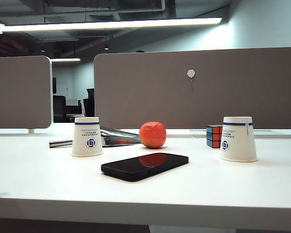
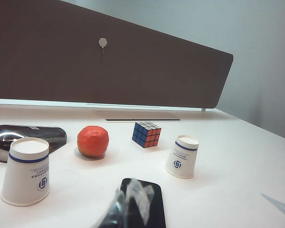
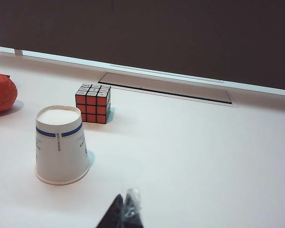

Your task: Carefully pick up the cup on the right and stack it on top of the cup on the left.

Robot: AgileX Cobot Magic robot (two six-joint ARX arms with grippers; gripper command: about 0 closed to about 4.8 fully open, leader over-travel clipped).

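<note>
Two white paper cups stand upside down on the white table (image 1: 48, 189), well apart from each other. The right cup (image 1: 238, 139) sits near the table's right side, just beside a colour cube (image 1: 214, 136) that stands a little behind it toward the grey partition (image 1: 194, 87). The left cup (image 1: 87, 136) stands over on the left, with a shiny silver pouch (image 1: 117, 137) lying behind it. Between the two cups lie a red-orange ball-like fruit (image 1: 152, 134) and, nearer the front edge, a black phone (image 1: 144, 166) lying flat (its glossy face mirrors the fruit). Only a bit of one arm shows in the exterior view, at the top left corner. In the right wrist view only the tip of the right gripper (image 3: 125, 213) pokes in at the frame's edge, its fingers pressed together with nothing between them; the right cup (image 3: 61, 145) stands ahead of it and off to one side, clearly apart from the tip, untouched, with the cube (image 3: 93, 103) beyond it. In the left wrist view the left gripper (image 2: 128, 206) appears as a blurred tip over the phone (image 2: 149, 209); its fingers are closed. The left cup (image 2: 26, 171) stands near that tip, to one side, not touching it, while the right cup (image 2: 182, 156) is farther off past the phone.
</note>
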